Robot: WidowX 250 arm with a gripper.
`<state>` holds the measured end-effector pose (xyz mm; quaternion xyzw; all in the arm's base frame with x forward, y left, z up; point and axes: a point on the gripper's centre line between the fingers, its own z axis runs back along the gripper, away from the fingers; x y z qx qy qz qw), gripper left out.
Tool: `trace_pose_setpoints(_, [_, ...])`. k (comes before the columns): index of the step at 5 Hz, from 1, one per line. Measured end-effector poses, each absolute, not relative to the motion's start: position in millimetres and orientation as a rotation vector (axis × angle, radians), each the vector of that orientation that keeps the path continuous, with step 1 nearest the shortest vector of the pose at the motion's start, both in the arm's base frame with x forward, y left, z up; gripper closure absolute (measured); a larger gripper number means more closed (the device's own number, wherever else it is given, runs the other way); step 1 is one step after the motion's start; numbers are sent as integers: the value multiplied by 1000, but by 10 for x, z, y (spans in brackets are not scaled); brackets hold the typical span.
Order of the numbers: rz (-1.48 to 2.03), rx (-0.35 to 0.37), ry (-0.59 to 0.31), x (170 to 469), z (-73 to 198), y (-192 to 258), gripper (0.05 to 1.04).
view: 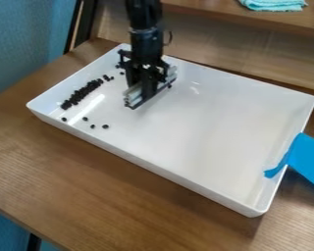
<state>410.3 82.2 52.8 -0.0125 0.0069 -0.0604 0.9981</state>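
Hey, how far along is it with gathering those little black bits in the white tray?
Looks partly done. Most of the black bits lie in a rough band at one end of the tray. The tool holds a pale bar beside them. Seemingly left: four loose bits near the long front wall, plus a few scattered around the tool.

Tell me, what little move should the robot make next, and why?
I'd guess shift the bar in the gripper toward the four loose bits. They lie apart from the dark row in the tray, and the bar is off to one side of them, so it probably has to come nearer first.
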Motion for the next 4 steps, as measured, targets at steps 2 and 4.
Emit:
trace_pose_setpoints(2, [-69, -9, 37, 4222, 341, 1053, 694])
trace_pose_setpoints(4, [21, -16, 36, 4277, 339, 1592, 694])
